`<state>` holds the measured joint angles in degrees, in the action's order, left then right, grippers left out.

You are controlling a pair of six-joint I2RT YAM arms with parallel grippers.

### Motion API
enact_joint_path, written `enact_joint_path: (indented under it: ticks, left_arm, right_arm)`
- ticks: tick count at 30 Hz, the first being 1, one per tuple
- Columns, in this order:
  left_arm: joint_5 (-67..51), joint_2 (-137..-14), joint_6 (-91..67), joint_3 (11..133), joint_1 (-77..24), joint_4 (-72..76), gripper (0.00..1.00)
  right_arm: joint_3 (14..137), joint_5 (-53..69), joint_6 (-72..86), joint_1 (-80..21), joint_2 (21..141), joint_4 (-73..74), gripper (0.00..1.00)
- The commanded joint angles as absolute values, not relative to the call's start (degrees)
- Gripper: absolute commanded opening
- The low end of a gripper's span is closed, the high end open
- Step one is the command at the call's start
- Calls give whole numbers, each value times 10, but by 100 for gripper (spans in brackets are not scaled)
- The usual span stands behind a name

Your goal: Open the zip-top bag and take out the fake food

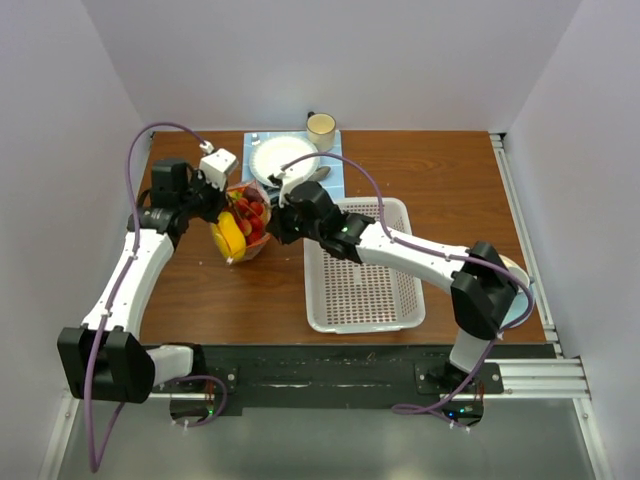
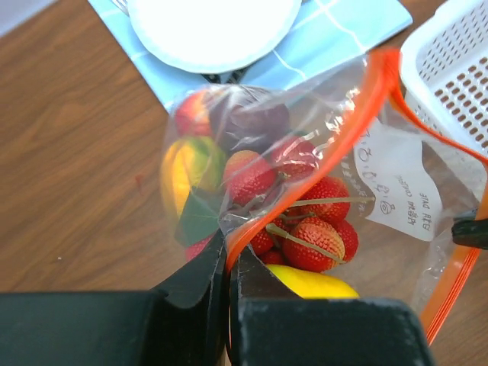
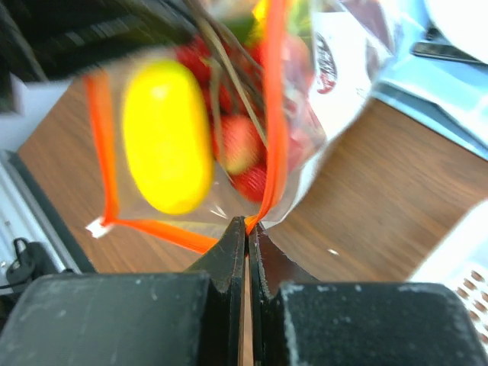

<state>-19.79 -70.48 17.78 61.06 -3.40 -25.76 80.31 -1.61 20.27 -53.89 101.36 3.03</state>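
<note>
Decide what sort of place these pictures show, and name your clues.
Probably a robotics lab test cell staged as a dining table: plain white walls box in a wooden table, with a plate and cup on it.

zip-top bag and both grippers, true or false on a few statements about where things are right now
The left gripper is shut on the zip-top bag's orange zip strip. True.
The right gripper hangs open, clear of the bag. False: it is shut on the zip strip too.
The white plate sits on a blue mat. True.
The fake food lies on the plate. False: it is inside the bag.
</note>
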Motion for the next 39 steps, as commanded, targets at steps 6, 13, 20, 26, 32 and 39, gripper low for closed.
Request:
enact_joint_path:
  ticks: [6, 13, 20, 26, 32, 39]
  left_arm:
    - [-264, -686, 178, 697, -33, -306, 6]
    - [-312, -703, 192, 678, -33, -322, 6]
    - [-319, -713, 190, 676, -33, -322, 6]
    - [-328, -721, 185, 681, -33, -324, 7]
    - [-333, -722, 185, 681, -34, -325, 7]
    - [-337, -722, 196, 684, -34, -336, 7]
  right_arm:
    - [822, -87, 175, -530, 1011, 95, 19]
    - [781, -39, 172, -533, 916, 2, 94]
    - [813, 43, 182, -552, 906, -39, 63]
    - [838, 72, 192, -592, 961, -62, 52]
    - [846, 71, 206, -592, 1018, -78, 67]
    - [835, -60, 164, -592, 1041, -40, 85]
